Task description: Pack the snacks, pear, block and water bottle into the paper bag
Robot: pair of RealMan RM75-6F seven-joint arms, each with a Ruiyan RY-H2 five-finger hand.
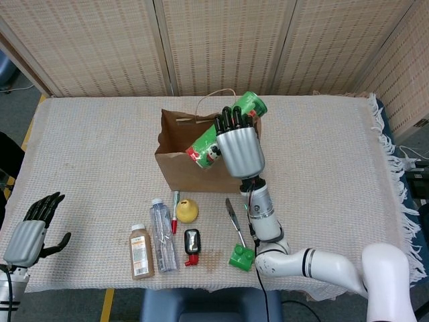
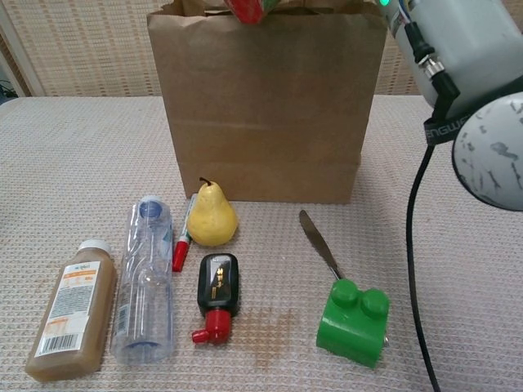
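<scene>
A beige woven cloth (image 1: 94, 144) is spread over the table; on it a brown juice bottle (image 2: 72, 309) is laid flat at the left; a red-capped marker (image 2: 181, 242) is laid just right of a clear water bottle; a small black bottle with a red cap (image 2: 217, 296) and a butter knife (image 2: 318, 243) are laid further right; wicker screens (image 1: 221, 40) are seen behind.
</scene>
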